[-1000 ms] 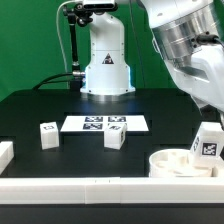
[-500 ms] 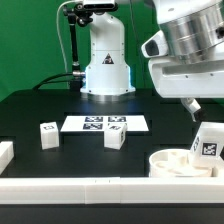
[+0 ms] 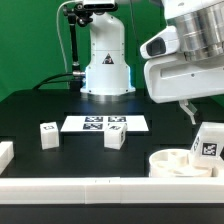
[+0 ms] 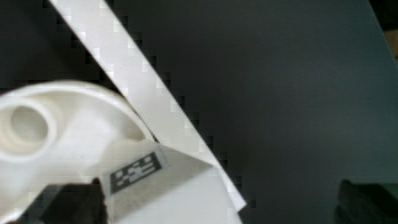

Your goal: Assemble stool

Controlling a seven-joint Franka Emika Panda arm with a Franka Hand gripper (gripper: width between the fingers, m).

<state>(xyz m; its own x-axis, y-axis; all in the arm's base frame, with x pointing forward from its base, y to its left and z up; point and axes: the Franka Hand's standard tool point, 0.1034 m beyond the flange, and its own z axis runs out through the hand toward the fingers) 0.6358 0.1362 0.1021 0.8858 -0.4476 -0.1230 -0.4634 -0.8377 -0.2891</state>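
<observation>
One seat (image 3: 183, 161), three legs (image 3: 47, 135) (image 3: 116, 137) (image 3: 208, 141) and one marker board (image 3: 105, 124) show; the fingers (image 4: 68, 205) are spread wide, gripping nothing.

Bare table (image 3: 160, 125) lies open behind the seat (image 3: 180, 160) — a leg (image 3: 209, 141) and front rail (image 3: 100, 187) hem it.

Robotics lab: black table (image 3: 28, 108), green backdrop (image 3: 25, 40), tagged marker board (image 3: 72, 124), white robot base (image 3: 106, 62).
</observation>
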